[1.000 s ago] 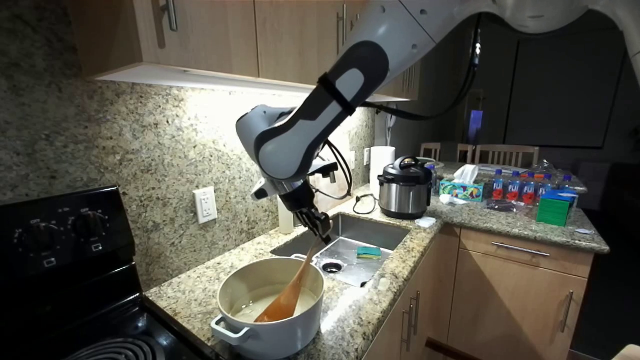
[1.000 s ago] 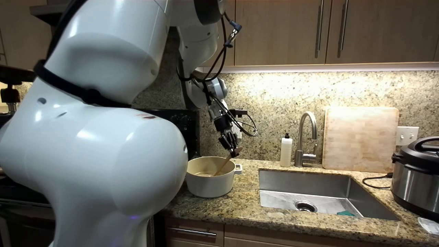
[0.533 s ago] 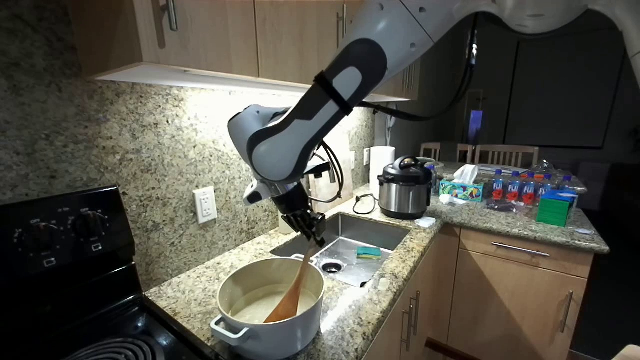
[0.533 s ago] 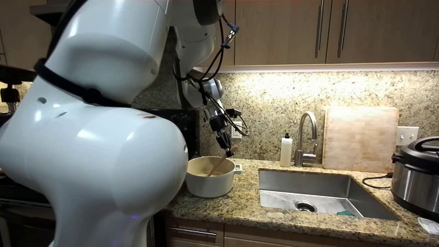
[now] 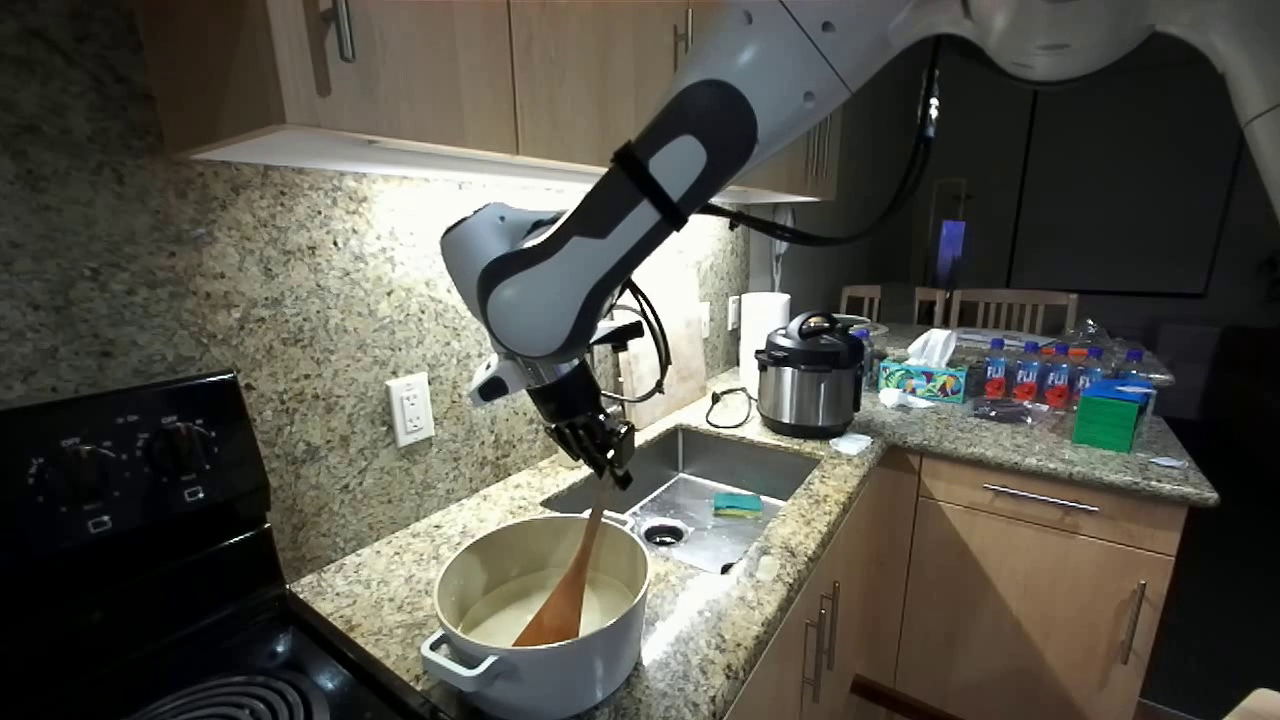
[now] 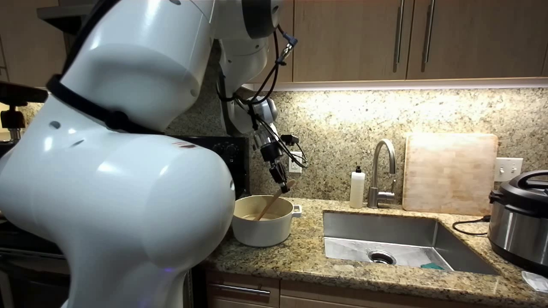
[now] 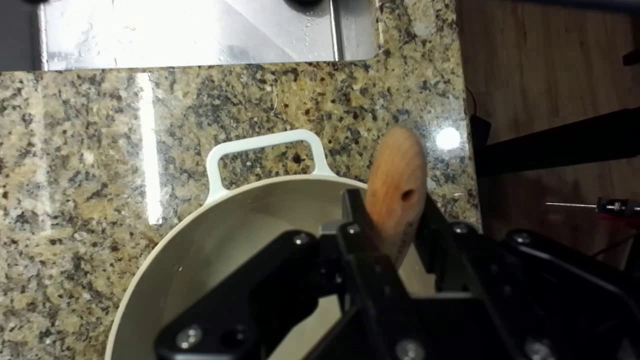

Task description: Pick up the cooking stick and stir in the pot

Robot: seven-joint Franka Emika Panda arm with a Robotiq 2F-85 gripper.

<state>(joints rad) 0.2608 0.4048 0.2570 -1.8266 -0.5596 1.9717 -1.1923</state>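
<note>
The cooking stick is a slim wooden paddle with a broad lower end. It stands tilted in the pot, a round cream pot with side handles and pale liquid inside. In both exterior views my gripper is above the pot's rim, on the sink side, shut on the upper handle. The stick, pot and gripper line up the same way there. In the wrist view the handle end sticks out between the fingers of the gripper, over the pot's rim. The stick's lower tip is hidden.
The black stove adjoins the pot's counter. The sink with a sponge lies on the pot's far side. Upper cabinets hang above. A soap bottle, faucet and electric cooker stand further along.
My gripper has moved left in both exterior views, carrying the stick's handle. The stick's broad end has shifted slightly within the pot, right and then back left. The pot has not moved.
</note>
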